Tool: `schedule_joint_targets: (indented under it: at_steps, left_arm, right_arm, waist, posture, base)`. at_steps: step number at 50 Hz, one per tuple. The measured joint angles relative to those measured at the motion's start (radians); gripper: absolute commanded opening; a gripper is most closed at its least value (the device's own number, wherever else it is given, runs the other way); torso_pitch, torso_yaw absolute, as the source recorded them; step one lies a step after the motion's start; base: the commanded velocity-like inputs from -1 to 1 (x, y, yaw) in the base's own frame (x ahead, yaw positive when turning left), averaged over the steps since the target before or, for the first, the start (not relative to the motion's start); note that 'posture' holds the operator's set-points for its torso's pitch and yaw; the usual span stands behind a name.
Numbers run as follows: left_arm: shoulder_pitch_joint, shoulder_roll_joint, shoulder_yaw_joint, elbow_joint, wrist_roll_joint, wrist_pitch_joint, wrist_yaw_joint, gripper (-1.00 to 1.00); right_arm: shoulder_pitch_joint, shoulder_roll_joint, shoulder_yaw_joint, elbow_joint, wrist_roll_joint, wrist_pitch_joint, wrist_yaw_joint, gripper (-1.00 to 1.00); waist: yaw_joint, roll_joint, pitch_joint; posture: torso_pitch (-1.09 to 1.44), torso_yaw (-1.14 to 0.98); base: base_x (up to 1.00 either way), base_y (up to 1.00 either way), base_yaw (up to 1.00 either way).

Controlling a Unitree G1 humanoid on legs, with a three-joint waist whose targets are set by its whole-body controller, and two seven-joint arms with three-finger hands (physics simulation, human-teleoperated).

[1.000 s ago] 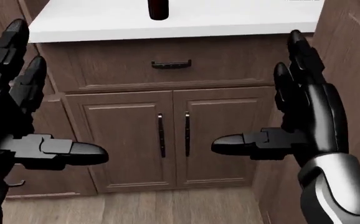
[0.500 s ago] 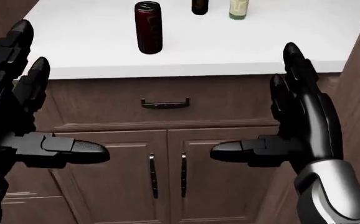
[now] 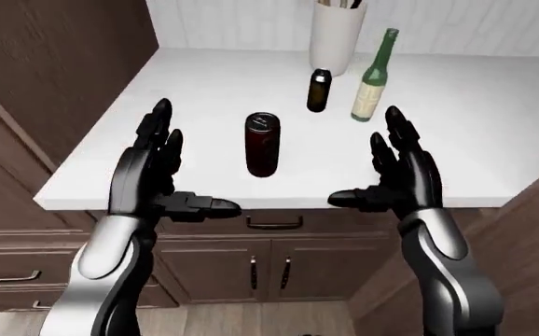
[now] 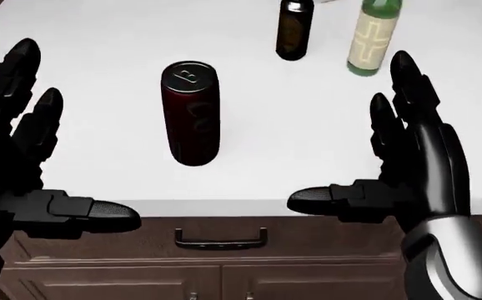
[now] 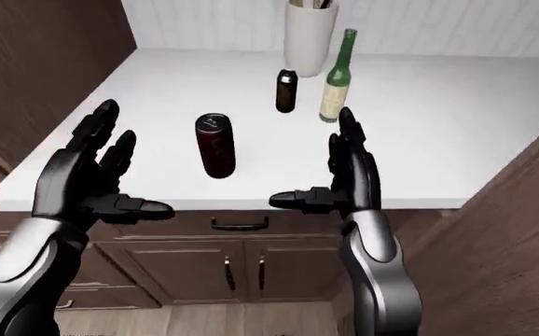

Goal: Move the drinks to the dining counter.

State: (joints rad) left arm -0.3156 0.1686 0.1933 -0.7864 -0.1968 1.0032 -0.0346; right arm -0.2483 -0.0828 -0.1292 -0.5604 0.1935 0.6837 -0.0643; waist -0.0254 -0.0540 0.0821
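Left hand (image 3: 158, 171) & right hand (image 3: 396, 175) spread, flanking dark can (image 3: 261, 144) w/o touching, on white counter (image 3: 139, 126)

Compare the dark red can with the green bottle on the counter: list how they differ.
The dark red can is a short, straight-sided cylinder; the green bottle is taller, with a long thin neck. The can is dark red all over; the bottle is green with a pale label. In the left-eye view the can stands nearer the counter's lower edge, between the open hands; the bottle stands higher up, beside the small dark bottle. Both stand upright.
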Motion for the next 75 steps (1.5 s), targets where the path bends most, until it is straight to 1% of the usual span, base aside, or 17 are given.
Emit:
schedule_joint_targets:
  at_steps: [2,6,8,10,12,16,22,29,37,43,46,48,50,53,61,68,75]
  left_arm:
    - [0.004,0.002,0.012,-0.012,0.0,0.004,0.002,1.0]
    - [0.004,0.005,0.025,-0.058,-0.001,-0.02,0.004,1.0]
    - [0.005,0.006,0.024,-0.066,-0.004,-0.033,0.001,1.0]
    - [0.013,0.005,0.02,-0.065,-0.005,-0.042,-0.001,1.0]
    - [0.034,0.003,0.021,-0.046,0.0,-0.048,-0.002,1.0]
    - [0.04,0.001,0.026,-0.034,0.01,-0.02,0.001,1.0]
    - [0.044,-0.007,0.005,-0.045,0.018,-0.041,-0.007,1.0]
    - [0.061,-0.014,0.0,-0.036,0.028,-0.067,-0.024,1.0]
    - [0.077,-0.024,-0.003,-0.079,0.041,-0.052,-0.036,1.0]
    - [0.066,-0.022,0.004,-0.072,0.044,-0.043,-0.038,1.0]
    - [0.065,-0.022,0.003,-0.078,0.044,-0.042,-0.036,1.0]
    - [0.069,-0.024,-0.003,-0.076,0.046,-0.048,-0.035,1.0]
    - [0.071,-0.025,-0.006,-0.076,0.047,-0.047,-0.036,1.0]
    - [0.07,-0.026,-0.007,-0.082,0.045,-0.041,-0.039,1.0]
    - [0.068,-0.026,-0.008,-0.06,0.052,-0.055,-0.04,1.0]
    - [0.07,-0.025,-0.001,-0.052,0.054,-0.053,-0.042,1.0]
    - [0.064,-0.022,-0.007,-0.043,0.051,-0.063,-0.048,1.0]
  right_arm:
    - [-0.003,0.0,0.007,-0.006,0.0,0.001,-0.003,1.0]
    - [-0.013,-0.001,0.016,-0.031,0.007,-0.025,0.003,1.0]
    - [-0.012,-0.001,0.013,-0.027,0.007,-0.042,0.004,1.0]
    - [-0.01,0.001,0.008,-0.027,0.008,-0.046,0.002,1.0]
    - [0.001,0.007,0.019,-0.024,0.012,-0.03,-0.001,1.0]
    - [0.006,0.002,0.023,-0.035,0.017,-0.01,0.002,1.0]
    - [0.003,-0.014,-0.017,-0.05,0.027,-0.024,0.001,1.0]
    - [0.031,-0.022,-0.038,-0.066,0.046,-0.018,0.007,1.0]
    - [0.085,-0.061,-0.155,-0.178,0.117,0.012,0.012,1.0]
    - [0.077,-0.108,-0.279,-0.241,0.228,0.059,-0.011,1.0]
    - [0.053,-0.146,-0.319,-0.202,0.281,0.065,-0.037,1.0]
    - [0.024,-0.171,-0.315,-0.148,0.295,0.054,-0.06,1.0]
    - [-0.013,-0.193,-0.289,-0.067,0.287,0.031,-0.077,1.0]
    - [-0.087,-0.226,-0.242,0.07,0.252,0.011,-0.096,1.0]
    - [-0.255,-0.282,-0.181,0.394,0.146,-0.058,-0.144,1.0]
    - [-0.359,-0.325,-0.168,0.577,0.049,-0.106,-0.18,1.0]
    - [-0.558,-0.371,-0.123,0.856,-0.015,-0.142,-0.17,1.0]
  waist:
    - [0.005,0.003,-0.011]
    - [0.005,0.027,-0.025]
    - [-0.002,0.052,-0.033]
    - [-0.004,0.093,-0.052]
    - [0.004,0.074,-0.048]
    - [0.023,0.047,-0.058]
    - [0.028,0.049,-0.072]
    - [0.03,0.052,-0.066]
    - [0.032,0.044,-0.06]
    - [0.031,0.039,-0.055]
    - [0.029,0.036,-0.053]
    - [0.028,0.036,-0.051]
    - [0.026,0.035,-0.048]
    - [0.026,0.036,-0.043]
    - [0.033,0.036,-0.041]
    - [0.033,0.035,-0.04]
    - [0.031,0.041,-0.045]
  posture:
    - [0.0,0.0]
    - [0.0,0.0]
    - [0.0,0.0]
    - [0.0,0.0]
    - [0.0,0.0]
    - [0.0,0.0]
    - [0.0,0.0]
    - [0.0,0.0]
    - [0.0,0.0]
    - [0.0,0.0]
    - [0.0,0.0]
    - [0.0,0.0]
    - [0.0,0.0]
    - [0.0,0.0]
    - [0.0,0.0]
    - [0.0,0.0]
    - [0.0,0.0]
  base:
    - [0.0,0.0,0.0]
    - [0.0,0.0,0.0]
    - [0.0,0.0,0.0]
    - [0.0,0.0,0.0]
    - [0.0,0.0,0.0]
    - [0.0,0.0,0.0]
    - [0.0,0.0,0.0]
    - [0.0,0.0,0.0]
    - [0.0,0.0,0.0]
    - [0.0,0.0,0.0]
    - [0.0,0.0,0.0]
    - [0.0,0.0,0.0]
    - [0.0,0.0,0.0]
    - [0.0,0.0,0.0]
    - [0.0,0.0,0.0]
    - [0.0,0.0,0.0]
    - [0.0,0.0,0.0]
